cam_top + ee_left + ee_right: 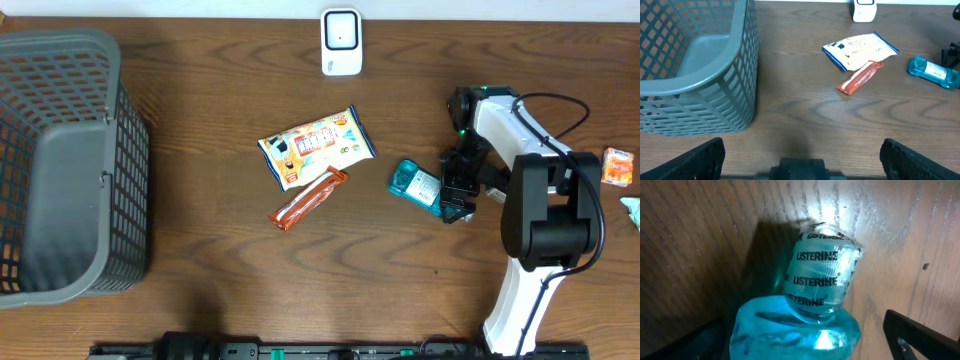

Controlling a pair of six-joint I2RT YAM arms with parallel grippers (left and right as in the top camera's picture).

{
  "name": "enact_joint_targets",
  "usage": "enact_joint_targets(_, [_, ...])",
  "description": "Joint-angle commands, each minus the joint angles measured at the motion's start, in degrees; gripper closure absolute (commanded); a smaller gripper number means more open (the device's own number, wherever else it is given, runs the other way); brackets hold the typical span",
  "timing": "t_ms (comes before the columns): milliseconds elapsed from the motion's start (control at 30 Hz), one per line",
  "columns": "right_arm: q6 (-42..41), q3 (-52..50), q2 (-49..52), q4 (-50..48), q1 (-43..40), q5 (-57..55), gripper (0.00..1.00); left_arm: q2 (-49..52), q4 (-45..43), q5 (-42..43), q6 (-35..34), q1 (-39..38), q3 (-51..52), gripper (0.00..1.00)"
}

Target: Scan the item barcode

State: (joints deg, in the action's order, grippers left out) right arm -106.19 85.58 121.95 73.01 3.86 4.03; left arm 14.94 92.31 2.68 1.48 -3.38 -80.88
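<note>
Mouthwash bottle (417, 185) lies on the table (200, 300) (cap wrapped); your right claw (452, 200) straddles its cap end, spread wide and gripping nothing; left claw (800, 150) gapes empty.

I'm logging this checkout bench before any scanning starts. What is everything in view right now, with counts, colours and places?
basket: one, grey, left end of the table
scanner: one, white, far edge, centre
snack packet: one, white with blue and orange print, centre
bar wrapper: one, orange-red, by the snack packet's near edge
Listerine bottle: one, teal, lying right of centre
small packet: one, orange, right edge
pale item: one, pale blue-green, right edge, cut off, cannot tell what it is
table: one, brown wood
left gripper: one, black, open, empty, over the near edge
right gripper: one, black, open, at the Listerine bottle's cap end
</note>
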Motion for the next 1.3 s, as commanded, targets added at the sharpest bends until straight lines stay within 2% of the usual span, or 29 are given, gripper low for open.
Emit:
enact_joint_targets(0, [0.4,-4.5,3.7,-3.3,-0.2,-2.0,0.08,0.2,4.3,0.3,0.0,0.3,0.1,0.01])
enact_joint_targets(267, [0.0,-14.1,3.8,-13.9,0.8,0.2,0.20,0.2,4.3,0.3,0.0,0.3,0.1,0.01])
enact_joint_targets(433, [-0.7,-18.2,3.8,-18.7,0.8,0.7,0.36,0.2,4.3,0.3,0.0,0.3,0.1,0.01])
enact_joint_targets(567, [1.0,-18.6,3.7,-20.4,0.7,-0.7,0.44,0.2,4.3,0.3,0.0,0.3,0.1,0.01])
enact_joint_targets(767, [8.2,-18.3,3.7,-22.6,0.7,-0.2,0.53,0.2,4.3,0.3,0.0,0.3,0.1,0.01])
enact_joint_targets(833, [10.8,-17.7,3.6,-22.7,0.6,-0.3,0.53,0.2,4.3,0.3,0.0,0.3,0.1,0.01])
enact_joint_targets(967, [19.7,-14.9,2.7,-22.7,0.0,-0.7,0.57,0.2,4.3,0.3,0.0,0.3,0.1,0.01])
enact_joint_targets(1100, [33.2,-10.6,0.9,-22.6,-0.3,-0.7,0.65,0.2,4.3,0.3,0.0,0.3,0.1,0.00])
enact_joint_targets(1267, [44.0,-7.6,-2.9,-22.3,-0.2,0.9,0.66,0.2,4.3,0.3,0.0,0.3,0.1,0.01])
